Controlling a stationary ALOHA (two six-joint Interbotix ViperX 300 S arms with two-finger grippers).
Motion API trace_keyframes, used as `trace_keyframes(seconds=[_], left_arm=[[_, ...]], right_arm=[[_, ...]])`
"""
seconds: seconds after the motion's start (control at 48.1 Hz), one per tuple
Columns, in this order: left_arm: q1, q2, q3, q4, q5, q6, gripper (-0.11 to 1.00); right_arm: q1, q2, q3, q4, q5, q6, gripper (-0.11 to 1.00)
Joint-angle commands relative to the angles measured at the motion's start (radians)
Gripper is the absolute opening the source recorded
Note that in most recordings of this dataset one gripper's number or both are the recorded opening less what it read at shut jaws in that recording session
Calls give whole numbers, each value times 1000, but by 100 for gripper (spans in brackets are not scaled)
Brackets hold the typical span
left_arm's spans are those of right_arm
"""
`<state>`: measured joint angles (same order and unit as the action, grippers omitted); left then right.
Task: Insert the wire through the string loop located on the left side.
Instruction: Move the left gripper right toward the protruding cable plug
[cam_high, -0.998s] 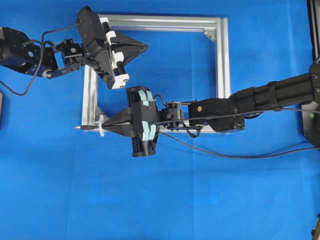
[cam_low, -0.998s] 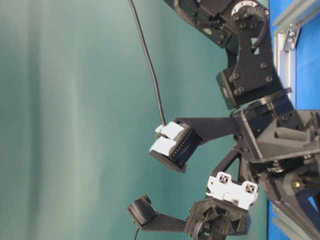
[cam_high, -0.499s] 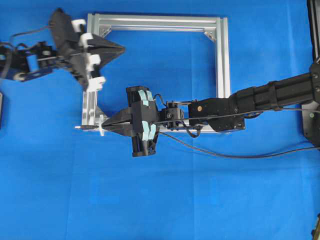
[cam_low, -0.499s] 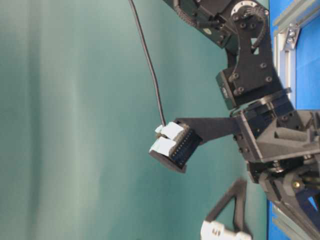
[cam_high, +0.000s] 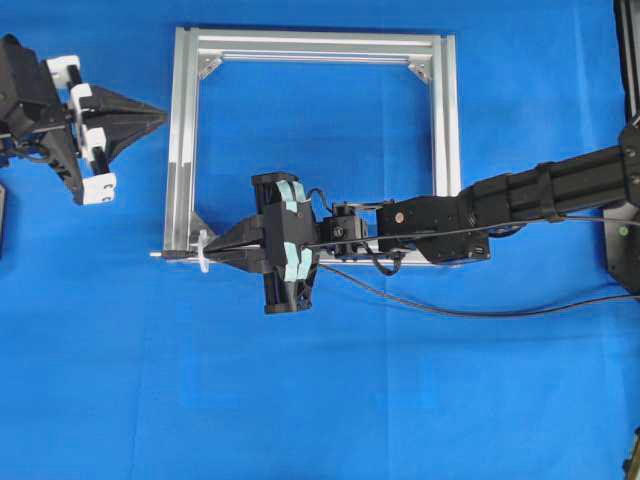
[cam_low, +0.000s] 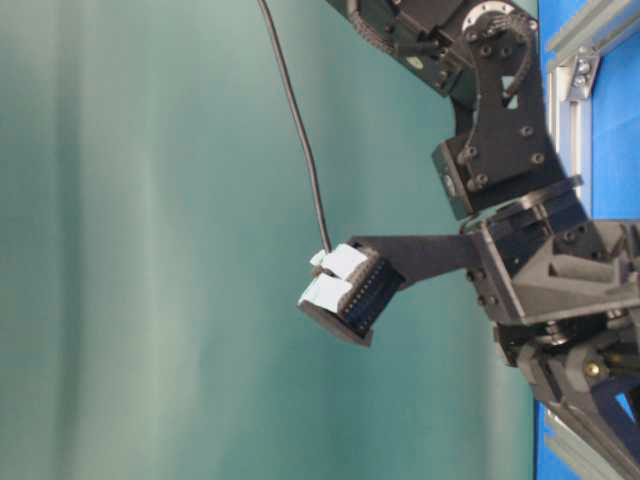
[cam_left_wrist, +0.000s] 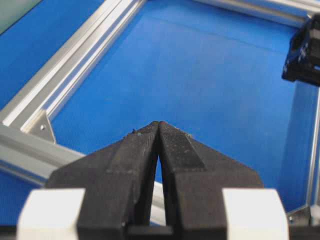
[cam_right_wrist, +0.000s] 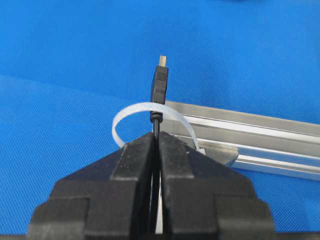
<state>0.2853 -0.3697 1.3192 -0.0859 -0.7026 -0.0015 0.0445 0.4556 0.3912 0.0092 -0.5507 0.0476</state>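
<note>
Right wrist view: the wire (cam_right_wrist: 159, 87) is being pinched by the right gripper (cam_right_wrist: 157, 142), its plug already poked through the string loop (cam_right_wrist: 150, 117). Clamped empty, the left gripper (cam_high: 150, 113) is on the move outside the frame (cam_high: 310, 42). If released now, the plug could be dragged back out.

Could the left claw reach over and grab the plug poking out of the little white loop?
Probably yes. The left claw is shut and is moving outside the frame, with bare blue cloth between it and the plug. The plug sticks out past the loop, away from the right claw.
</note>
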Motion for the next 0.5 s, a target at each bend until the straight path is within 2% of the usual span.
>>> trace_keyframes(seconds=[0.0,0.187,0.478], left_arm=[[0,-9,-8,3,14,-3,0],[-52,-12,-11,5,17,-6,0],[-301,-34,-2,5,23,-6,0]], right_arm=[[-3,-21,-14,0,-3,-2,0],[-3,-23,-12,0,-3,-2,0],[-3,-23,-15,2,-3,-2,-1]])
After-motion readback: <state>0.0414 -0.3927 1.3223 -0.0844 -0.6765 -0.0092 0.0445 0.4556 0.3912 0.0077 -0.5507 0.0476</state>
